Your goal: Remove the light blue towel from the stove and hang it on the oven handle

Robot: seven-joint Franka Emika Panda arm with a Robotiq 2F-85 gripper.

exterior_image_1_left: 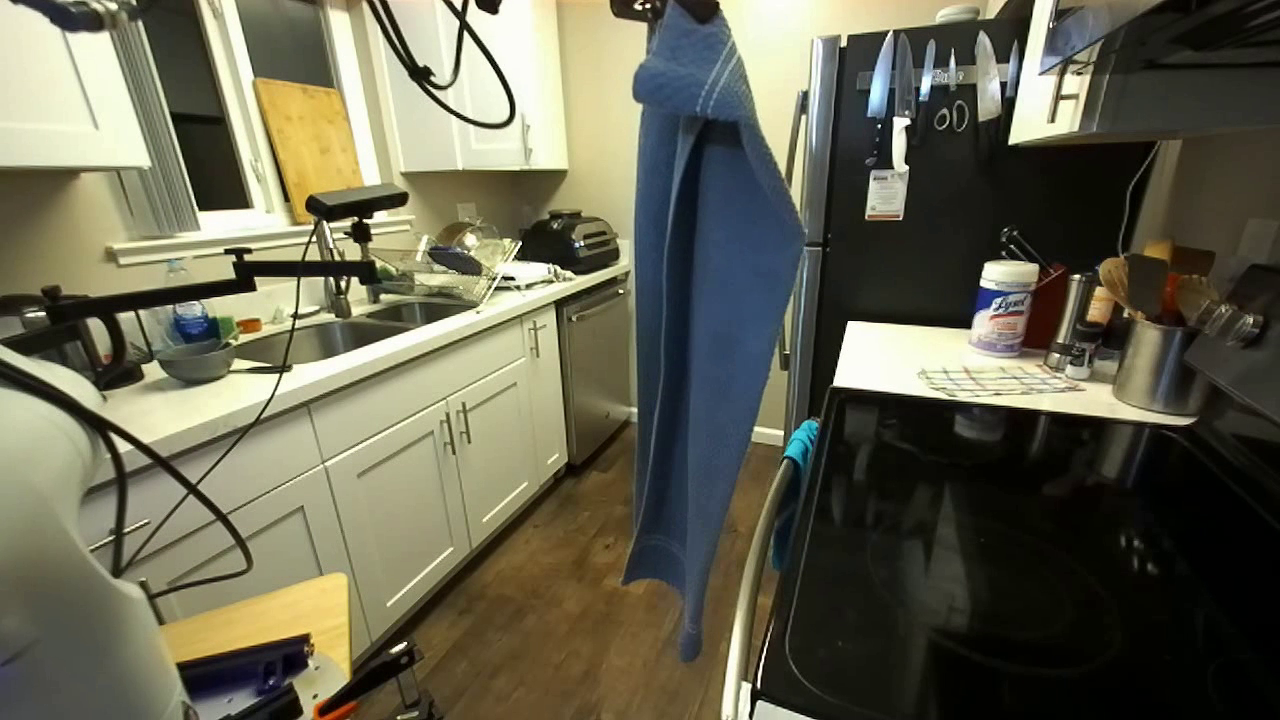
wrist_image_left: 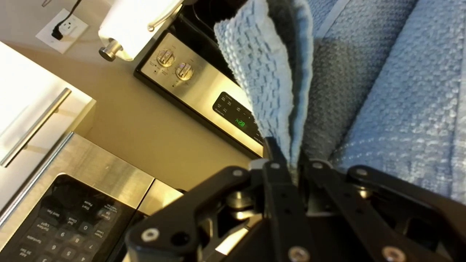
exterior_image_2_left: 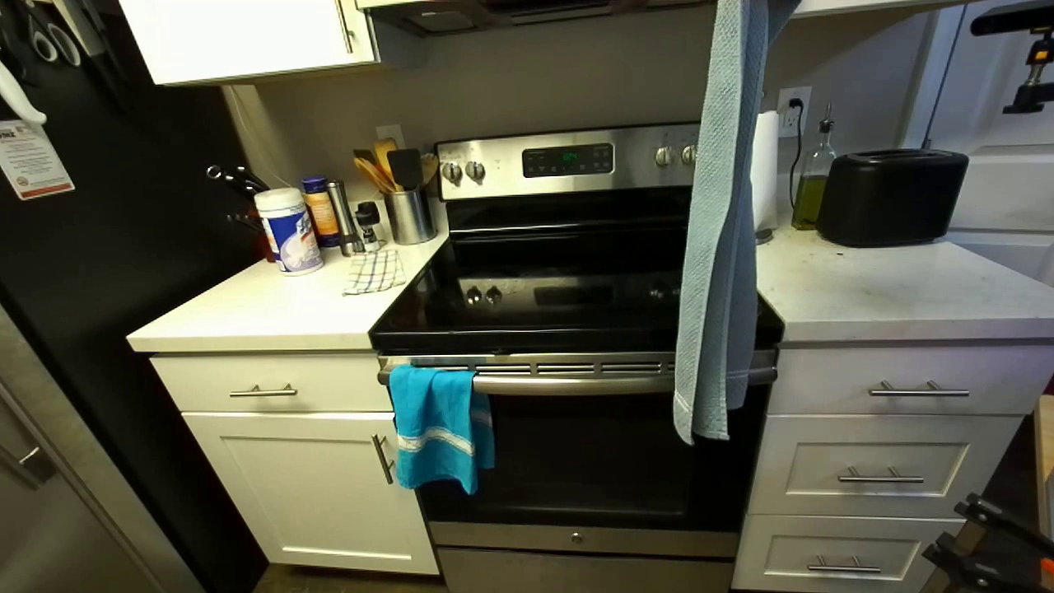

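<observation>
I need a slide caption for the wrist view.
Gripper closed on the blue towel, with the stove in the background.

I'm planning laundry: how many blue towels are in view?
2. The long light blue woven towel is gripped by the black metal tool; the smaller bright blue towel with a pale stripe hangs over the silvery metal oven handle. Others could be hidden.

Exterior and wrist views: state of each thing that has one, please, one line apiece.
Light blue towel: pinched at the top, hanging in front of the stove.
Jaws: shut on the light blue towel.
Oven handle: light blue towel not yet over it.
Bright blue towel: draped over the oven handle.
Oven door: shut.
Stove display: lit green.
Dishwasher: shut.
Oil bottle: upright, partly filled.
Lysol canister: upright.
Cutting board: leaning.
</observation>
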